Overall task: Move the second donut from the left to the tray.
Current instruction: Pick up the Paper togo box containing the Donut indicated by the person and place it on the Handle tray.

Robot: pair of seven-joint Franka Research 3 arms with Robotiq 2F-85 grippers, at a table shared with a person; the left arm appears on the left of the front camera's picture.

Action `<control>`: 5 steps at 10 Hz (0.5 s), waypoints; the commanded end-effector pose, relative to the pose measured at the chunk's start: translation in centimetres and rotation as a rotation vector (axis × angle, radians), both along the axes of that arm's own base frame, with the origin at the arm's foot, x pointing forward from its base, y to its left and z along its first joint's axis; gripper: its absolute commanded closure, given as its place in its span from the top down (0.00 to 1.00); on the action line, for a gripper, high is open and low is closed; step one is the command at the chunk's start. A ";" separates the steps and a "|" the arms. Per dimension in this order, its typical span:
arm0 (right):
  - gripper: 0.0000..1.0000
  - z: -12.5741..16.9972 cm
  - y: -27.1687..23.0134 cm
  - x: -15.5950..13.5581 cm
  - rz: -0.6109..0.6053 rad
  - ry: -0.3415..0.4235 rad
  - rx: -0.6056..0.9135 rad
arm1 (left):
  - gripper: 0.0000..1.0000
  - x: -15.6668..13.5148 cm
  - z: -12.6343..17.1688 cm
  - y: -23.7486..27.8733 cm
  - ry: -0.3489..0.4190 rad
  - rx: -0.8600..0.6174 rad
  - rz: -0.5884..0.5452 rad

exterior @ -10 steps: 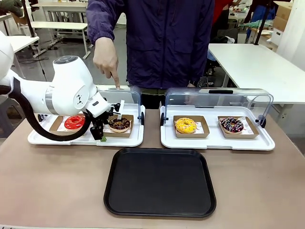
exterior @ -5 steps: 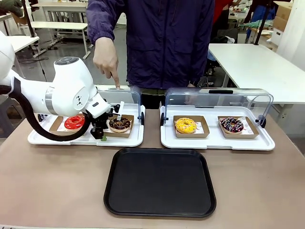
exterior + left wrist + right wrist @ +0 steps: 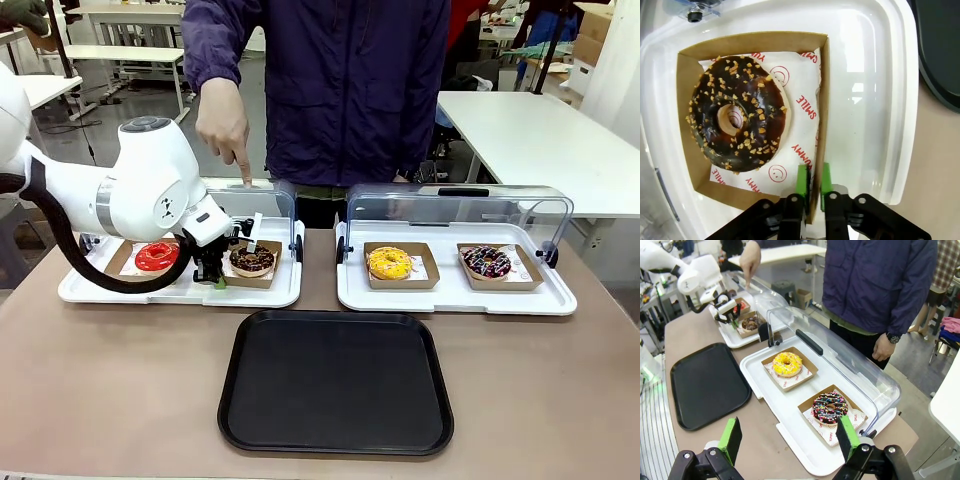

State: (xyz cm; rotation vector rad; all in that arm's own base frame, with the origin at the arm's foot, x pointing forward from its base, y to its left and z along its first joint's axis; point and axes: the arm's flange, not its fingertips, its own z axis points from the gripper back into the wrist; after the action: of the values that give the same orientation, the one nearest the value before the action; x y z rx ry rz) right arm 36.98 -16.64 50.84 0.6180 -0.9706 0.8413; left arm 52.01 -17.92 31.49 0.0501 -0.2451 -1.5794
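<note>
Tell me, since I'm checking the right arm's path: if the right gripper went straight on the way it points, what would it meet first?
Likely the white display tray just ahead of the open right gripper, near the pink-sprinkled donut in its cardboard square; depth is unclear.

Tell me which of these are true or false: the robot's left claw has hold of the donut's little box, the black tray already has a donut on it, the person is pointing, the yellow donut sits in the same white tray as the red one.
1. The left gripper pinches the wall of the brown cardboard square holding the chocolate donut. True.
2. The black tray has a donut on it. False: nothing lies on it.
3. The person's hand points a finger downward. True.
4. The yellow donut shares a white display tray with the red donut. False: they sit in separate trays.
</note>
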 end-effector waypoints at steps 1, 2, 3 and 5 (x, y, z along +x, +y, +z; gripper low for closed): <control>1.00 0.2 0.0 0.4 0.007 -0.035 0.013 | 0.00 0.2 0.1 -0.2 0.028 0.030 0.014; 1.00 0.2 0.0 0.4 0.007 -0.035 0.013 | 0.00 0.2 0.1 -0.3 0.034 0.039 0.006; 1.00 0.2 0.0 0.4 0.007 -0.035 0.013 | 0.00 0.2 0.1 -0.3 0.033 0.040 0.006; 1.00 0.2 0.0 0.4 0.007 -0.035 0.013 | 0.00 0.0 0.1 -0.1 0.021 0.020 -0.003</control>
State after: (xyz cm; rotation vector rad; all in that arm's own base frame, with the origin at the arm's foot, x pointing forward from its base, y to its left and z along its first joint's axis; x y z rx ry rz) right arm 36.98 -16.64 50.84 0.6180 -0.9706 0.8413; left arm 52.03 -18.09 31.59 0.0505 -0.2069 -1.5910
